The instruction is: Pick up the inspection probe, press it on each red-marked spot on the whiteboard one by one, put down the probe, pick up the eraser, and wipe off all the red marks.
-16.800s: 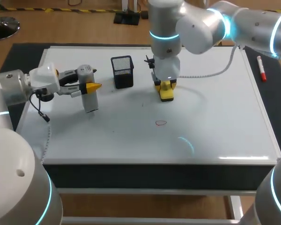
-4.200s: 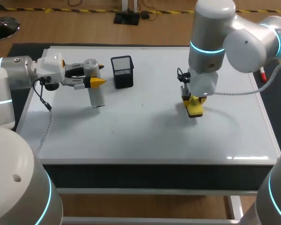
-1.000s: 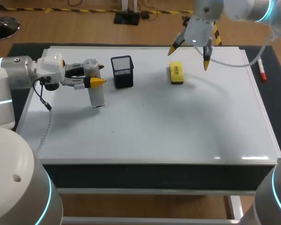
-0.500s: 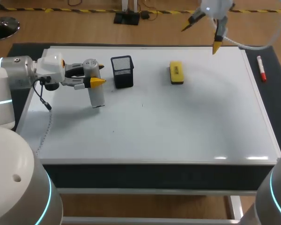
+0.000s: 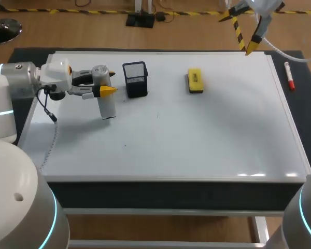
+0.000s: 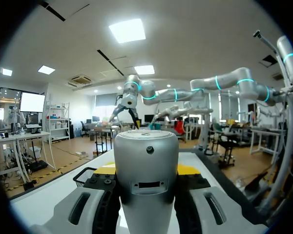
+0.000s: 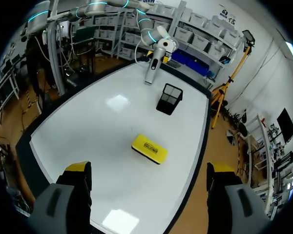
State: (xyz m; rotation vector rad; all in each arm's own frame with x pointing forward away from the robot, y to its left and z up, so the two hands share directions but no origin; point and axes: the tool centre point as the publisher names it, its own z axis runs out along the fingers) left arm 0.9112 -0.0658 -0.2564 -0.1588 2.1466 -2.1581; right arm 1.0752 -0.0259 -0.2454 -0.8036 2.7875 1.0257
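L gripper [image 5: 104,87] at far-left of white rectangular whiteboard [image 5: 197,140], fingers clamped on both sides of grey cylindrical inspection probe [image 5: 107,105]. Probe upright; can't tell if lower end is touching board. Black wire-mesh pen cup [image 5: 135,79] just right of probe, apart from it. Yellow rectangular block eraser [image 5: 195,81] flat on board, far side, right of centre, well apart from cup & both grippers. R gripper [image 5: 236,34] high over far-right part of board, jaws spread wide, gripping nothing; in R wrist view eraser lies well below, ahead of fingers. Red-and-white marker pen [image 5: 288,75] on dark mat beside board's right edge, far end.
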